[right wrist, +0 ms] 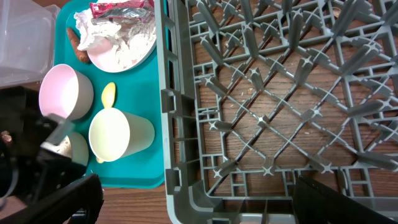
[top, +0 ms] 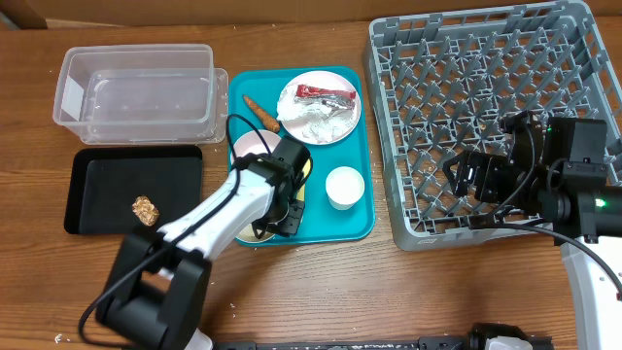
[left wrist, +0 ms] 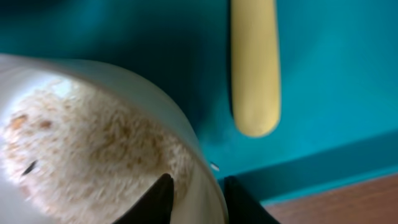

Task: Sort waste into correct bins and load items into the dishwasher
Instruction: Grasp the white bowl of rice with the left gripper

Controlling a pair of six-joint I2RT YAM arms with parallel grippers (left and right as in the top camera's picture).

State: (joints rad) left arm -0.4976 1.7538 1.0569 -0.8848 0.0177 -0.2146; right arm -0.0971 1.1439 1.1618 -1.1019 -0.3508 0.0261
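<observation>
My left gripper [top: 275, 209] is down on the teal tray [top: 345, 228]. Its fingers [left wrist: 198, 200] are closing over the rim of a pale bowl [left wrist: 205, 180] holding loose rice [left wrist: 93, 143]. The yellow spoon [left wrist: 254, 68] lies just beyond it. The white plate [top: 340, 124] carries the red wrapper [top: 326, 94] and crumpled napkins [top: 313, 122]. The orange stick [top: 260, 112], the pink bowl [top: 253, 148] and the white cup [top: 344, 187] are also on the teal tray. My right gripper [top: 466, 177] hangs open and empty over the grey dish rack [top: 486, 58], near its front left corner [right wrist: 186, 186].
The clear tub [top: 136, 83] stands at the back left. The black tray [top: 97, 185] in front of it holds a small brown chunk [top: 146, 209]. Bare wooden table runs along the front edge.
</observation>
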